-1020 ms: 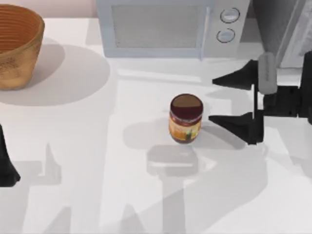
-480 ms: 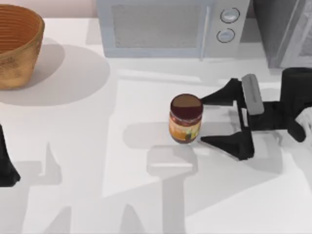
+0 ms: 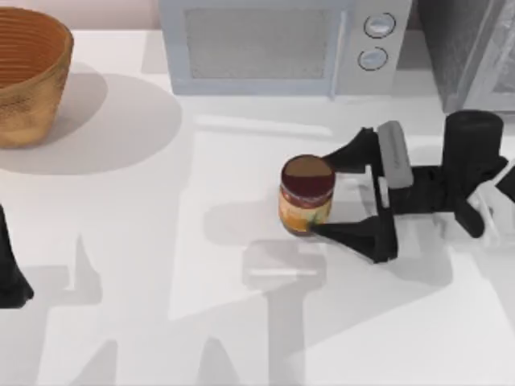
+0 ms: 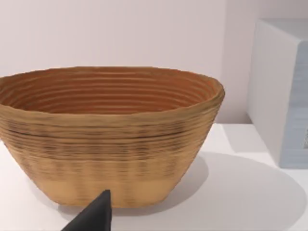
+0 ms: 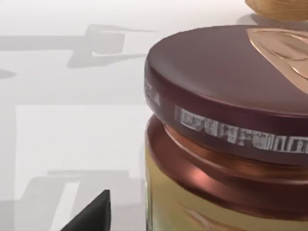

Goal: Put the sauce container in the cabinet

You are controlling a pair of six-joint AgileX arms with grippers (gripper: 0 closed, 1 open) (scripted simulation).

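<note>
The sauce container (image 3: 306, 195), a small jar with a maroon lid and a yellow-orange label, stands upright on the white table in front of the microwave. My right gripper (image 3: 319, 196) comes in from the right and is open, with one finger (image 3: 348, 155) behind the jar and the other in front of it. Up close in the right wrist view, the jar's lid (image 5: 226, 82) looms large beside one dark fingertip (image 5: 91, 216). The dark grey speckled cabinet (image 3: 460, 44) stands at the back right. My left arm (image 3: 10, 277) is parked at the table's left edge.
A white microwave (image 3: 265, 44) with two knobs stands at the back, left of the cabinet. A woven basket (image 3: 28, 72) sits at the back left, and it is also large in the left wrist view (image 4: 110, 130). Bare table lies in front of the jar.
My right gripper has moved left toward the jar, and its open fingers now reach along both sides of it. The jar and the left arm have not moved.
</note>
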